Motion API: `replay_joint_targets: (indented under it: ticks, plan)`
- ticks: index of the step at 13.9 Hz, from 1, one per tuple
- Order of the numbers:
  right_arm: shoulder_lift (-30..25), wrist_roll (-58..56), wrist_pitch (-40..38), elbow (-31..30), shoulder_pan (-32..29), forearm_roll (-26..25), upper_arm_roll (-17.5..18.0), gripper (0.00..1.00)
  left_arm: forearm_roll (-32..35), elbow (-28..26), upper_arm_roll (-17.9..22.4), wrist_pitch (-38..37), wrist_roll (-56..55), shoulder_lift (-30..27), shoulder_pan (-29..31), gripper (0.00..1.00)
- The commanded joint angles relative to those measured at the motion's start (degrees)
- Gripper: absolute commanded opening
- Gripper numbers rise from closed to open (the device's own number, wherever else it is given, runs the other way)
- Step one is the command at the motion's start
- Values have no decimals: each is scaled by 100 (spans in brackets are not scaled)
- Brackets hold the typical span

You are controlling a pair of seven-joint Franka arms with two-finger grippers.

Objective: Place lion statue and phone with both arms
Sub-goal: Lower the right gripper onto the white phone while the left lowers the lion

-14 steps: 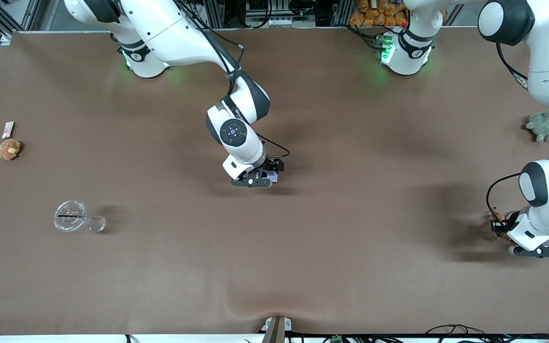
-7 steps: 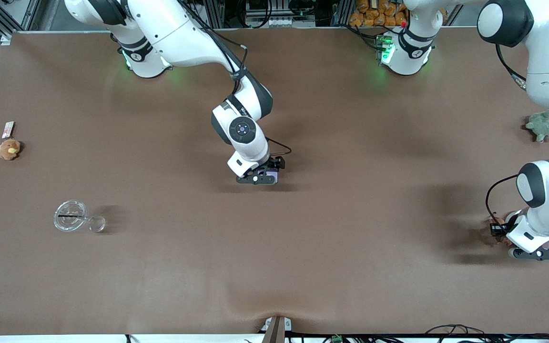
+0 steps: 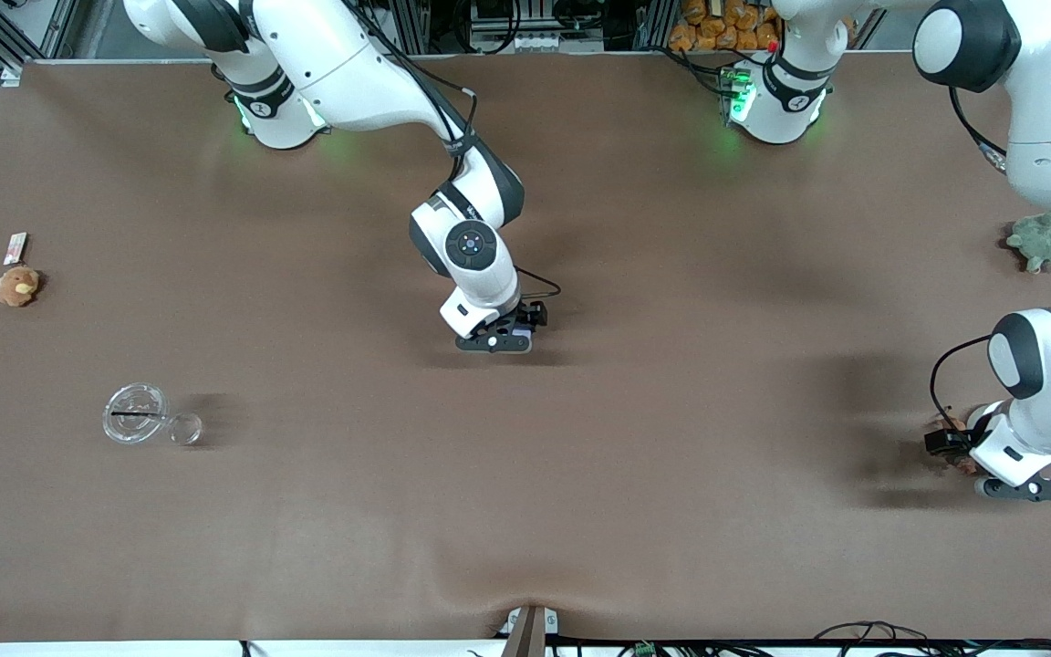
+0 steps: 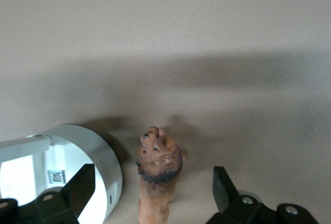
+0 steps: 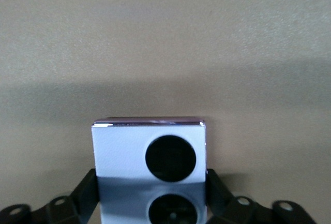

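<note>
The phone [image 5: 150, 151], pale lavender with two black camera circles, sits between the fingers of my right gripper [image 5: 151, 195]. Both fingers are at its sides, and the gripper is only starting to close on it. In the front view this gripper [image 3: 500, 341] is low over the middle of the table and hides most of the phone [image 3: 523, 345]. The lion statue [image 4: 159, 162], reddish-brown, lies on the table between the open fingers of my left gripper [image 4: 152, 189], with a gap on each side. In the front view the left gripper [image 3: 950, 444] is low over the lion statue [image 3: 947, 423] at the left arm's end.
A round white device [image 4: 77, 167] with a label lies right beside the lion. A green plush turtle [image 3: 1039, 239] sits farther from the front camera at the left arm's end. A brown plush [image 3: 16, 286] and a clear lid [image 3: 135, 401] lie at the right arm's end.
My right gripper has shifted slightly and come lower over the phone, which now shows less. My left gripper has stayed at about the same height over the lion.
</note>
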Motion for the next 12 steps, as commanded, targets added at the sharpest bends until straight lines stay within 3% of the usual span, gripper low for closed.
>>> replay_joint_targets:
  ticks: [1,3,9,12]
  plan:
    - [58,172,-7,85,50,-102,-59,0,-57,-75,-35,-202,86,-448,-69,100]
    - [14,181,-391,233,6,-93,-59,0,-48,-102,-70,-693,60,-905,-148,100]
    - [-118,225,-1150,542,-467,-93,-94,0,-100,-110,-719,-2433,-151,-1969,-70,100]
    - [-337,138,-1176,551,-688,-102,-426,0,-345,-110,-887,-3023,-169,-2321,-104,100]
